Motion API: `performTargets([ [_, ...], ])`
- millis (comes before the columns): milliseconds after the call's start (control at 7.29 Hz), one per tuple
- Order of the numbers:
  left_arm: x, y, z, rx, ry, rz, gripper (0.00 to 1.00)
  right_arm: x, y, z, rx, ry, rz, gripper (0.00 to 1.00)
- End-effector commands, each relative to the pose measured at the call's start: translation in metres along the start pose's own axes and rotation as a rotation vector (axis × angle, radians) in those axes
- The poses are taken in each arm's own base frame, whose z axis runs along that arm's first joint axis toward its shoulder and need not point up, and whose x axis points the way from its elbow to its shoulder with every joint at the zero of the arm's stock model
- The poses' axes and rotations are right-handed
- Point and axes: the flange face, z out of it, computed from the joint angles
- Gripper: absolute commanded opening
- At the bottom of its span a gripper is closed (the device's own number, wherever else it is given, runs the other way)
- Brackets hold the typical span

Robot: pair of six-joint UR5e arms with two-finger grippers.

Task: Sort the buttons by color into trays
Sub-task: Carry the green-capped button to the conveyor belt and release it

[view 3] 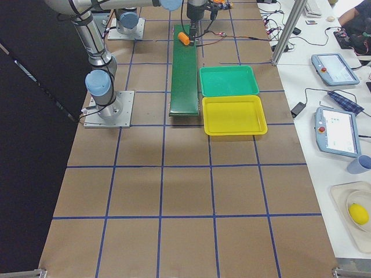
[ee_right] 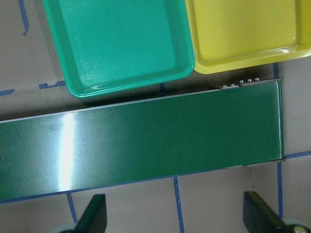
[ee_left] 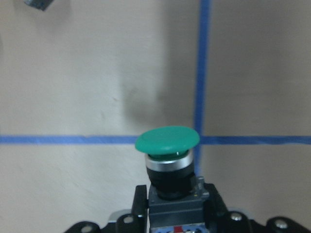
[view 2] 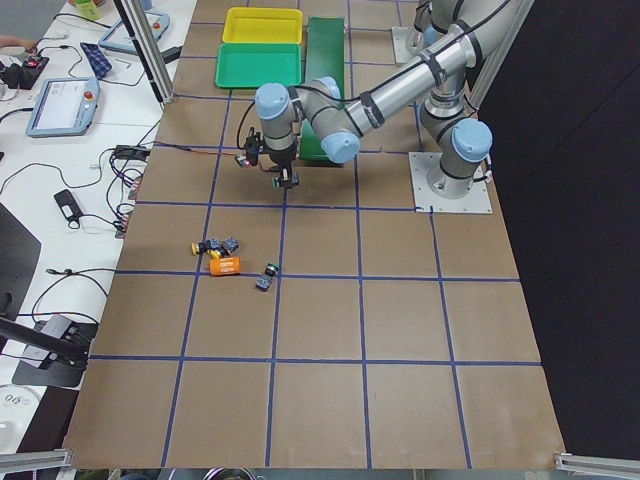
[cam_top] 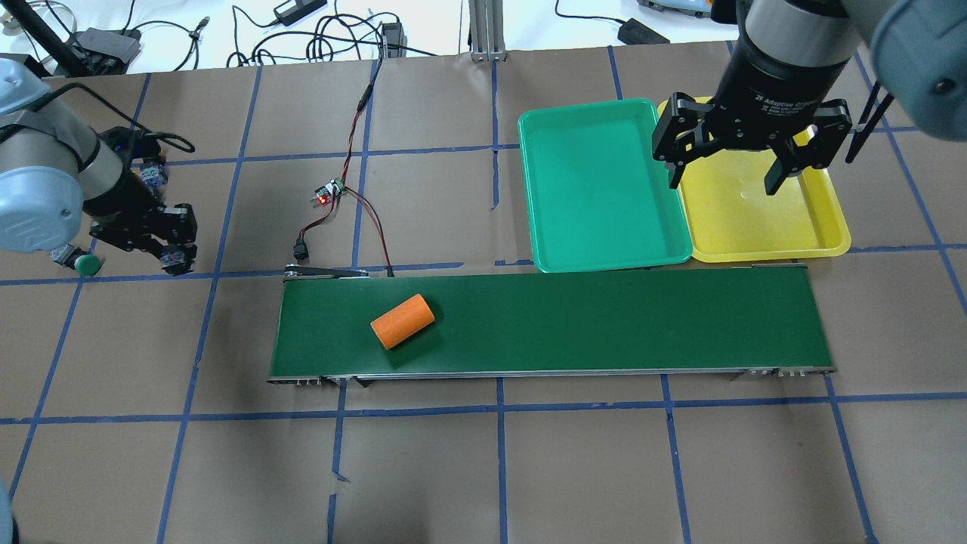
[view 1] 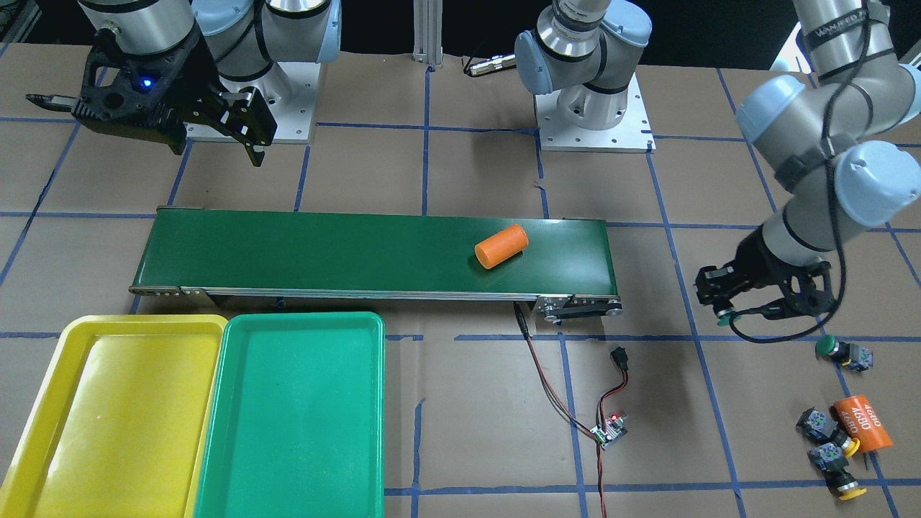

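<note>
Between the jaws of the left gripper: green push-button, clamped by its dark body, mushroom cap pointing away from the wrist, seemingly clear of the paper.
Just beside that hand, outward: second green push-button, lying on its side, apart from the fingers.
A little further out: yellow push-button and another yellow push-button, crowded against the orange 4680 cylinder; contact hard to tell.
Inward from the hand, toward the trays: conveyor belt, with a plain orange cylinder on its nearer end; wired circuit board on the paper past the belt's near corner.
Well apart from the hand, by the belt's far end: green tray and yellow tray, long rims touching, both bare.
Above the belt's far half: right gripper, fingers spread wide, holding nothing.
Progress: none of four sorted; first green in hand, not yet delivered; one green and two yellows left to fetch.
Edges: raised tray rims, so release from above; shared rim close to the right gripper.
Room: open paper around the hand; probably a free path above the circuit board, alongside the belt.
</note>
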Motion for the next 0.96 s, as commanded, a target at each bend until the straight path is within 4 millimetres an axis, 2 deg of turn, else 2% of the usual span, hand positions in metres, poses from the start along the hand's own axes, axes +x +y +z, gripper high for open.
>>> performTargets([
  [0,0.097,0.054,-0.008,0.003,-0.007,-0.272,0.02,0.000,0.000,0.000,0.000,0.000,0.001,1.00],
  [274,0.149,0.091,0.023,-0.056,0.005,-0.535,0.02,0.000,0.000,0.000,0.000,0.000,-0.001,1.00],
  [411,0.171,0.099,0.030,-0.055,-0.005,-0.632,0.02,0.000,0.000,0.000,0.000,0.000,-0.001,1.00],
  [548,0.184,0.108,0.035,-0.062,-0.017,-0.660,0.08,0.000,0.000,0.000,0.000,0.000,-0.001,1.00],
  [685,0.187,0.112,0.036,-0.067,-0.020,-0.646,0.48,0.000,0.000,0.000,0.000,0.000,0.001,1.00],
  [823,0.184,0.109,0.041,-0.070,-0.029,-0.636,0.99,0.000,0.000,0.000,0.000,0.000,0.001,1.00],
])
